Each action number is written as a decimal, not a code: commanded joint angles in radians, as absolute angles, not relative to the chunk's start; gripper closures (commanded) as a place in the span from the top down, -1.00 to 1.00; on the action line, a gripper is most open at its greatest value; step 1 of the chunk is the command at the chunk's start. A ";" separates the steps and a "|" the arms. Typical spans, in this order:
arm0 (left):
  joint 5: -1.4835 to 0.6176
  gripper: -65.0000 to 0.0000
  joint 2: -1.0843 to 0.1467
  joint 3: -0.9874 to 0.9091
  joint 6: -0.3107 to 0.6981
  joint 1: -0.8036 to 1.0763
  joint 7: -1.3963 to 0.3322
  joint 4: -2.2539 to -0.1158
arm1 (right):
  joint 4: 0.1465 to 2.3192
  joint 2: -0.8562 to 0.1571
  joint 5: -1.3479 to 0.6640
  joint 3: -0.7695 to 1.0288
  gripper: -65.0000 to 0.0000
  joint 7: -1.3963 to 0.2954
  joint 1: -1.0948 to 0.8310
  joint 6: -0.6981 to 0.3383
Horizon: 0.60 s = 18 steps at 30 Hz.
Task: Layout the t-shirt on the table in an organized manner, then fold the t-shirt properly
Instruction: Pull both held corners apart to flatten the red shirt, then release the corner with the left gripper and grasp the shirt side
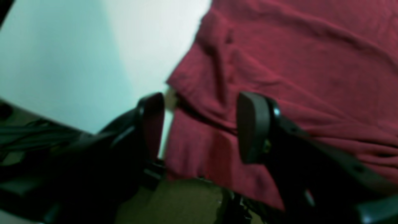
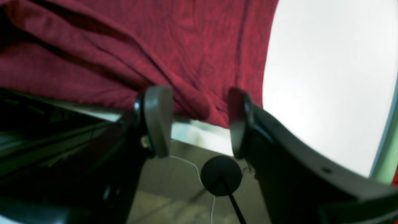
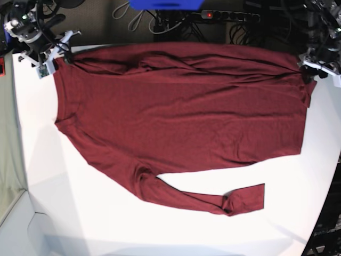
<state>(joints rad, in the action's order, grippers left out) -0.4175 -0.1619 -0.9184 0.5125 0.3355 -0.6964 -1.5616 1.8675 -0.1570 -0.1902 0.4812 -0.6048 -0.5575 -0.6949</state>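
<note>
The maroon t-shirt [image 3: 181, 112] lies spread across the white table [image 3: 64, 213], with one long sleeve [image 3: 202, 200] trailing toward the front. My right gripper [image 3: 56, 56] sits at the shirt's back-left corner. In the right wrist view its jaws [image 2: 198, 121] stand open, the cloth's edge [image 2: 155, 40] just past the fingertips [image 2: 158, 119]. My left gripper [image 3: 309, 72] is at the back-right corner. In the left wrist view it [image 1: 202, 127] is open too, with wrinkled fabric [image 1: 295, 62] showing in the gap beyond the pads [image 1: 253, 127].
A power strip [image 3: 224, 15], cables and a blue object [image 3: 165, 4] lie behind the table's back edge. A round black knob [image 2: 221, 175] shows below the table edge in the right wrist view. Bare white tabletop [image 1: 77, 62] flanks the shirt.
</note>
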 commanded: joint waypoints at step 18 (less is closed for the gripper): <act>-0.423 0.48 -0.185 -1.029 0.499 -0.022 -0.670 -1.504 | 1.913 -0.160 -0.191 0.526 -0.08 -0.710 -0.403 -0.698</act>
